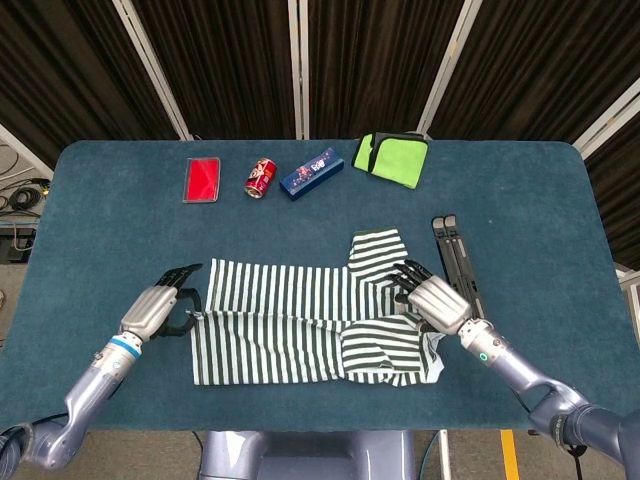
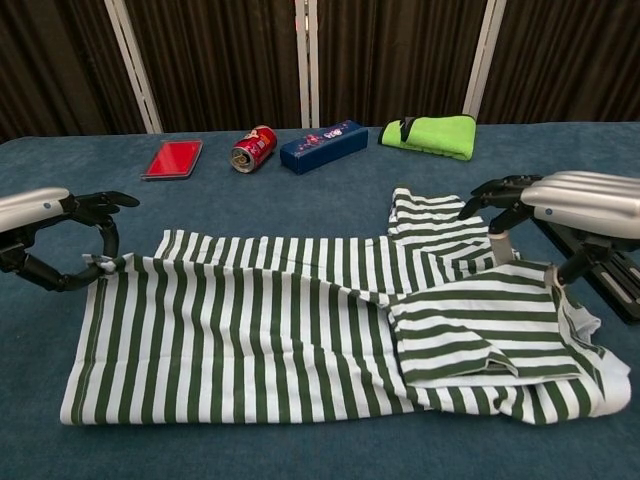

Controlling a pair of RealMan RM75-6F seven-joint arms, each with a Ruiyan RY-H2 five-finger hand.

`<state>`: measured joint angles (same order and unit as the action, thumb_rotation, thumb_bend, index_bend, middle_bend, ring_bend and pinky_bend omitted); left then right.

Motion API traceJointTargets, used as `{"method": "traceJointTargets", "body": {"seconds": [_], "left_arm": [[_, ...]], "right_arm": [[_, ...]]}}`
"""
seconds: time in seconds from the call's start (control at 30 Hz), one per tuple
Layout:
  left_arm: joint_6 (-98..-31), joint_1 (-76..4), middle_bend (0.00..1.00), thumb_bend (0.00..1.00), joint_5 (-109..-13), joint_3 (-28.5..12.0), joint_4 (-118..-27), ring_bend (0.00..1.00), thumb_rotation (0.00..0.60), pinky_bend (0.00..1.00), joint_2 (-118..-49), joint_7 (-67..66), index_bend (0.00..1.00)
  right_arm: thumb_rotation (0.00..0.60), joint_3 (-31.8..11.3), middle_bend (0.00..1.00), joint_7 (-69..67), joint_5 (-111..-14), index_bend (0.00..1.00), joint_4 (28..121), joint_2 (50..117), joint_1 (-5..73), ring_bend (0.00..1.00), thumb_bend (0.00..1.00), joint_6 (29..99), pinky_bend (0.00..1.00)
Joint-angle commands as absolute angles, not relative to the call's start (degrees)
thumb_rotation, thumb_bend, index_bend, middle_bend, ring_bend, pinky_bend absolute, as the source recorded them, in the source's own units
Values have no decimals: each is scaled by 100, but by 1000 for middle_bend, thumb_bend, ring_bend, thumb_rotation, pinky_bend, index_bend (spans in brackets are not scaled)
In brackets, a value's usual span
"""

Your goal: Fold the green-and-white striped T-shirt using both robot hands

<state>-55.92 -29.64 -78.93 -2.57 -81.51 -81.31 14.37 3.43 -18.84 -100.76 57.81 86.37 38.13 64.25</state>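
Note:
The green-and-white striped T-shirt (image 1: 300,330) (image 2: 250,340) lies across the middle of the blue table (image 1: 100,230), its near part doubled over towards the far side. My left hand (image 1: 158,309) (image 2: 50,228) pinches the folded hem's corner at the shirt's left edge. At the right edge, my right hand (image 1: 430,298) (image 2: 565,203) grips the near sleeve at its shoulder end. One sleeve sticks out at the far right of the shirt, just ahead of the right hand.
Along the far edge lie a red phone (image 1: 202,179) (image 2: 172,158), a red can (image 1: 261,178) (image 2: 253,148), a blue box (image 1: 312,172) (image 2: 323,146) and a folded green cloth (image 1: 392,158) (image 2: 432,135). A black folding stand (image 1: 460,270) (image 2: 600,262) lies close beside the right hand.

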Motion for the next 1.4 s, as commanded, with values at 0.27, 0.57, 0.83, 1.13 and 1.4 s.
{"method": "traceJointTargets", "body": {"seconds": [0.27,0.57,0.83,1.13,1.4], "left_arm": [[-4977,-3408,0,619,-7589,-569,-7701,0,600,0,-8373,1402,805],[-4589,-3694,0,620,-7250,-760,-7357,0,600,0,-8595,1258,804],[-4393,-3826,0,619,-6919,-897,-7021,0,600,0,-8744,1114,804],[-4265,-3904,0,620,-6761,-1000,-6731,0,600,0,-8884,1207,804],[-4113,-4006,0,620,-6660,-1064,-6700,0,600,0,-8909,1200,802]], "right_arm": [[600,172,147,-1953,-9692,747,5323,8889,3975,0,404,6037,0],[600,8,147,-1968,-9411,747,4948,9125,4130,0,404,5764,0],[600,-85,147,-2038,-9245,747,4633,9299,4237,0,404,5607,0],[600,-90,147,-2171,-9129,747,4177,9543,4290,0,404,5456,0],[600,-81,148,-2226,-9091,747,3820,9760,4347,0,403,5384,0]]}}
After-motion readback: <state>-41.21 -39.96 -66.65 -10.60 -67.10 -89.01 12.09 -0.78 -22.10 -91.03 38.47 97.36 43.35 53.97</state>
